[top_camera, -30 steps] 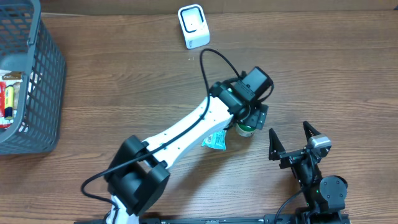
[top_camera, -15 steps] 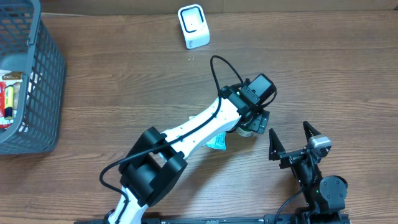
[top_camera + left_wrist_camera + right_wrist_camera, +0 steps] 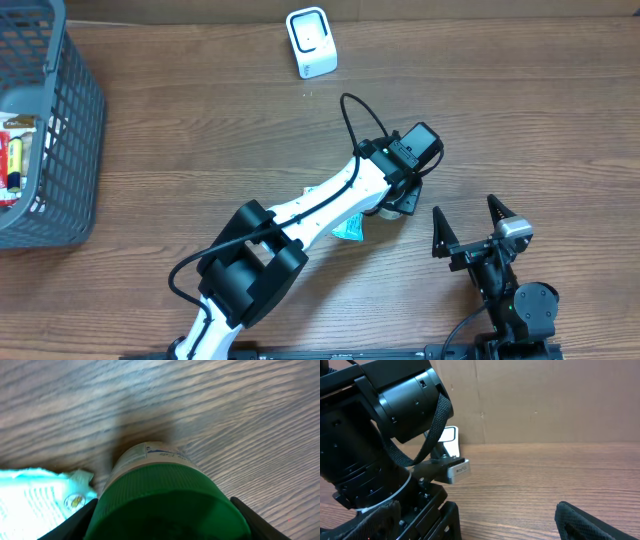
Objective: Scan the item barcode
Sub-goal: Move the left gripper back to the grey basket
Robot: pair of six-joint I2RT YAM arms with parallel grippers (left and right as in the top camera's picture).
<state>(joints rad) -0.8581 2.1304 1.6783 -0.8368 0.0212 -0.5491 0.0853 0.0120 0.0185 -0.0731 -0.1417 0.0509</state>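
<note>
Bottle: upright on the bench, mid-right, green cap up, directly under the left fingers.
Left fingers: flank the cap with no gap seen; cannot tell if they truly pinch it.
Right fingers: spread, just right of the bottle, holding nothing.
Scanner: far, left of the bottle.
Packet: just left of the bottle.
Basket: far left, holds small packs.

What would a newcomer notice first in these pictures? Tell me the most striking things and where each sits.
The white left arm sweeps across the table's middle. Its left gripper is set over a green-capped bottle, jaws flanking the cap, with a teal packet lying beside it. A grey mesh basket fills the far left edge, and a small white scanner stands at the top centre.
</note>
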